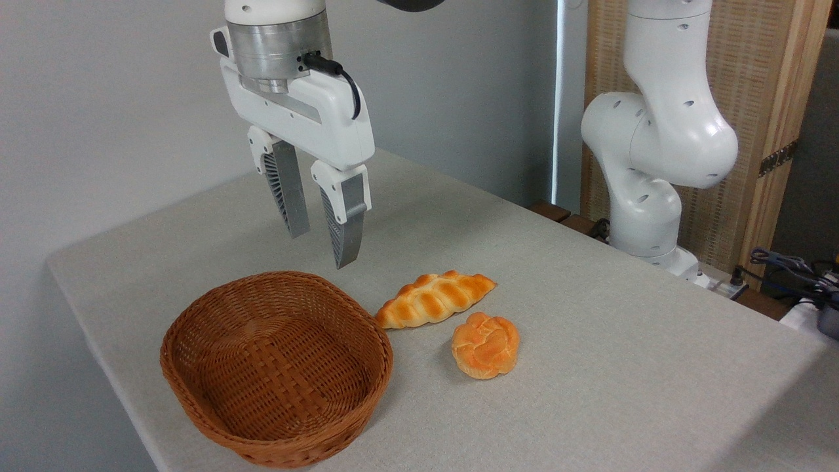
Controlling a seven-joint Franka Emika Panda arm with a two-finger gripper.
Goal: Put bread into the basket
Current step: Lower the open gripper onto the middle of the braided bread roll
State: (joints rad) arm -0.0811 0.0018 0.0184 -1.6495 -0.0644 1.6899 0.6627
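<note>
Above the basket's [275, 367] 12 o'clock rim, gripper [321, 249] hangs empty, jaws apart. Bread [434, 299] lies on the table at the basket's 2 o'clock, just beside it. Likely light and squashy; pinch mid-loaf across the braid.

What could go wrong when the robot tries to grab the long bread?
The gripper hangs open above the basket's far rim, not over the bread, so it might bump the rim on its way down. The round bun sits close beside the bread, so a finger could knock it.
</note>
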